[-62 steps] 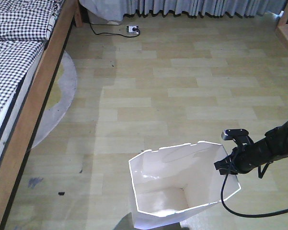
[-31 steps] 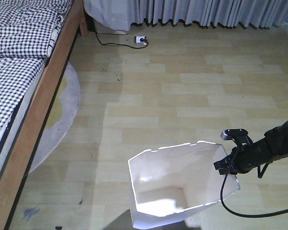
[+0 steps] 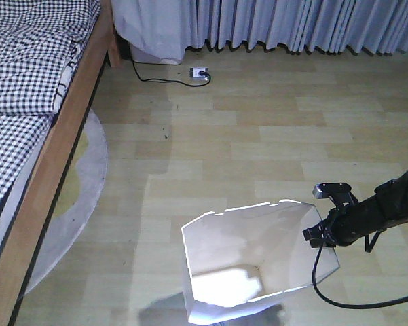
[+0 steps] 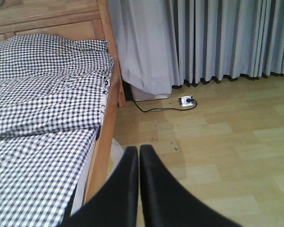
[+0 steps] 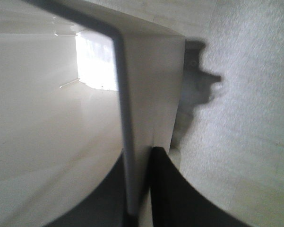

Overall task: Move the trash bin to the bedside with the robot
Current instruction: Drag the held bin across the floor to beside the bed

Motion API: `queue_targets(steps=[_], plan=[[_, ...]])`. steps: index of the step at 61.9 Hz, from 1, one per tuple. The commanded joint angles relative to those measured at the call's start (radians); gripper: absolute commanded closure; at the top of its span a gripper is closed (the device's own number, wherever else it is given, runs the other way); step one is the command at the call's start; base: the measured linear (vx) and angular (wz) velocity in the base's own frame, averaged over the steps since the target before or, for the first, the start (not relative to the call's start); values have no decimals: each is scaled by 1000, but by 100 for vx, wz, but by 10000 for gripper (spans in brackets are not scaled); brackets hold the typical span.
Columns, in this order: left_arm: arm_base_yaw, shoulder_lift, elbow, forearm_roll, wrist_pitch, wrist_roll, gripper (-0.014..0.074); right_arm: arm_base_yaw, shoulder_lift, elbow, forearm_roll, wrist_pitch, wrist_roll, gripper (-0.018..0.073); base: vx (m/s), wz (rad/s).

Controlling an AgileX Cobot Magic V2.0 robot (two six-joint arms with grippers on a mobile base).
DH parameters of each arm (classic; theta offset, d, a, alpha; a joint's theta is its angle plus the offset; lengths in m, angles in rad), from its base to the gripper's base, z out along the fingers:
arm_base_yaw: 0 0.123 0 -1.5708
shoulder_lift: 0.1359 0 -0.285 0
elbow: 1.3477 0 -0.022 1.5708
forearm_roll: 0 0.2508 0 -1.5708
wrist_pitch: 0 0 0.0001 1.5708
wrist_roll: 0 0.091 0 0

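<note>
The white trash bin (image 3: pixel 251 261) with its angular rim stands tilted low in the front view, cream and empty inside. My right gripper (image 3: pixel 318 236), on the black robot arm, is shut on the bin's right wall. In the right wrist view the thin wall (image 5: pixel 127 118) runs between the two black fingers (image 5: pixel 167 189), one inside and one outside. The bedside (image 3: pixel 54 170), a light wooden frame with checkered bedding (image 3: pixel 27 61), lies along the left, well apart from the bin. My left gripper (image 4: pixel 139 153) is shut on nothing, pointing at the floor beside the bed rail (image 4: pixel 101 151).
A round grey rug (image 3: pixel 75 197) reaches under the bed. A white power strip (image 3: pixel 199 72) with a black cord lies by the grey curtains (image 3: pixel 292 24) at the back wall. A black cable (image 3: pixel 353 299) trails from the right arm. Wood-plank floor lies between bin and bed.
The whole scene has shifted: the curtains and power strip have come lower into view and the bed has slid left and down. Bin and right gripper keep their place in the frame.
</note>
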Motion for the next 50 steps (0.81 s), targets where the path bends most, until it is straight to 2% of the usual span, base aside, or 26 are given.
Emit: queue_targets(steps=[1, 50], plan=[[-6, -9, 28, -3, -74, -8, 602, -4, -76, -10, 34, 175, 0, 566, 38, -4], [-6, -9, 28, -3, -74, -8, 602, -4, -76, -10, 34, 175, 0, 566, 35, 2]])
